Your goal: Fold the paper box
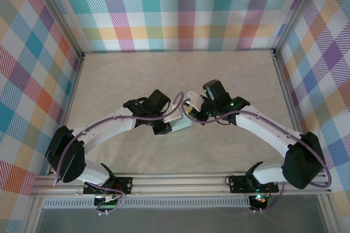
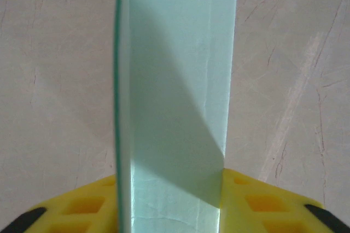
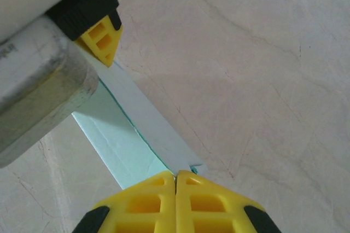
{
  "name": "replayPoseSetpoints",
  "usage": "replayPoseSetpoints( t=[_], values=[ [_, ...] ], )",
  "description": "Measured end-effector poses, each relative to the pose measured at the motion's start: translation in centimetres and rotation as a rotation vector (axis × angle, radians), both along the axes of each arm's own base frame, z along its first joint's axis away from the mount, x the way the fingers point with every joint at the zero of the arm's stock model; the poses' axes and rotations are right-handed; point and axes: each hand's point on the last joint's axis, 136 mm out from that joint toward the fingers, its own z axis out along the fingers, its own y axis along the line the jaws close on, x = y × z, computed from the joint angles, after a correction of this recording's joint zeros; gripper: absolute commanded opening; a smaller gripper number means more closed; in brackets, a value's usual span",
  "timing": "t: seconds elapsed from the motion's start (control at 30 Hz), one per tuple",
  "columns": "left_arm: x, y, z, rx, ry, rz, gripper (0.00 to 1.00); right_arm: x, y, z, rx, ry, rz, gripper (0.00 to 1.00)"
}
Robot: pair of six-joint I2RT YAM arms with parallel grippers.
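Mint-blue card meets yellow plastic at mid-table: you see the paper box (image 1: 178, 117) caught between both arms over the pale marbled table (image 1: 229, 74), with plaid walls (image 1: 180, 9) on three sides. From above, your left gripper (image 1: 165, 123) and right gripper (image 1: 192, 111) come nose to nose at the card, the two arms bowing inward from their bases at the near edge. In your left wrist view, the box (image 2: 175, 107) runs straight up the frame as a long narrow panel, one crease along its left side, and the left gripper (image 2: 169, 189) has its jaws partly spread with a yellow pad against each side of it. In your right wrist view, the right gripper (image 3: 176, 176) has its jaws pressed together, nipping a thin corner of the card (image 3: 131, 151) at the very tips, while a yellow finger (image 3: 101, 39) of the left gripper holds the far end
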Motion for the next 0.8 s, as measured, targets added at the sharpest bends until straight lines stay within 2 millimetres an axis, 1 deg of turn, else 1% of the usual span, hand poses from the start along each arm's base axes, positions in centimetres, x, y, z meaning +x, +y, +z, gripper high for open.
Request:
replayPoseSetpoints(
  t=[0.07, 0.17, 0.23, 0.27, 0.33, 0.4, 0.6, 0.8],
  values=[
    [-0.1, 0.1, -0.2, 0.006, 0.008, 0.007, 0.57, -0.1, -0.1, -0.1, -0.005, 0.007, 0.0, 0.0],
    [0.0, 0.3, -0.3, 0.013, 0.011, 0.022, 0.68, -0.1, -0.1, -0.1, -0.005, 0.008, 0.0, 0.0],
    [0.2, 0.3, -0.3, 0.013, 0.007, 0.038, 0.79, -0.1, -0.1, -0.2, -0.007, 0.007, -0.001, 0.0],
    [0.3, 0.3, -0.3, 0.011, 0.005, 0.052, 0.82, -0.1, -0.1, -0.2, -0.008, 0.006, -0.002, 0.0],
    [0.5, 0.3, -0.2, 0.004, 0.006, 0.078, 0.84, 0.0, -0.2, -0.2, -0.011, 0.004, -0.005, 0.0],
    [0.7, 0.3, 0.1, -0.006, 0.009, 0.105, 0.83, 0.0, -0.2, -0.2, -0.014, 0.001, -0.008, 0.0],
    [1.1, 0.0, 1.9, -0.072, -0.01, 0.177, 0.79, 0.0, -0.2, -0.2, -0.015, 0.0, -0.009, 0.0],
    [1.4, 0.2, 1.9, -0.076, -0.014, 0.218, 0.79, 0.0, -0.2, -0.2, -0.014, 0.0, -0.01, 0.0]
  ],
)
